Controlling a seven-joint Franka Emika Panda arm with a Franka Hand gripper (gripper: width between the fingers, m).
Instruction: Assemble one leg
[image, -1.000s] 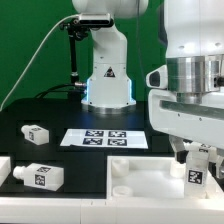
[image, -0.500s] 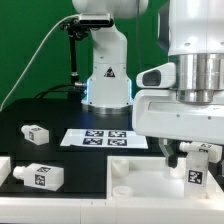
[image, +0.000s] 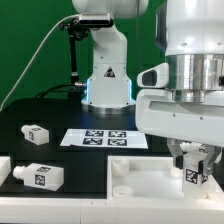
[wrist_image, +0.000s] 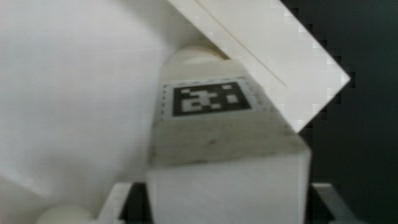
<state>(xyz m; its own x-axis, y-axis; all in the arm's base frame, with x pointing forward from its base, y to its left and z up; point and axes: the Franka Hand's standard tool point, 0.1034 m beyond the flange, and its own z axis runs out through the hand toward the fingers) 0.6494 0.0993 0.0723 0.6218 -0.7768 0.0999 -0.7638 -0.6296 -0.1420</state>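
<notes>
The gripper (image: 193, 158) is clamped on the leg (image: 192, 172) — a stubby white block whose black-and-white tag faces the exterior camera, pinched between the two fingers low on the exterior view's right. The leg stands directly beneath the wrist with its long axis roughly upright, in line with the fingers, and its lower end sits in a corner of the tabletop (image: 140, 180), the large flat white piece lying at the front of the black table (image: 60, 118). That lower end already touches the tabletop. In the wrist view the leg (wrist_image: 217, 150) fills the frame, tag toward the lens, with white panel edges close around it; the finger tips themselves are barely visible there. My reading is that the coming move turns on this one relation — the leg's axis standing square to the tabletop, in its seat near the corner — since any tilt would likely make it bind as it goes down. Outward from there, two more legs lie loose at the exterior view's left, one near (image: 43, 177) and one further back (image: 36, 133), well apart from the gripper, and the marker board (image: 104, 138) lies flat between them and the robot base (image: 107, 85).
</notes>
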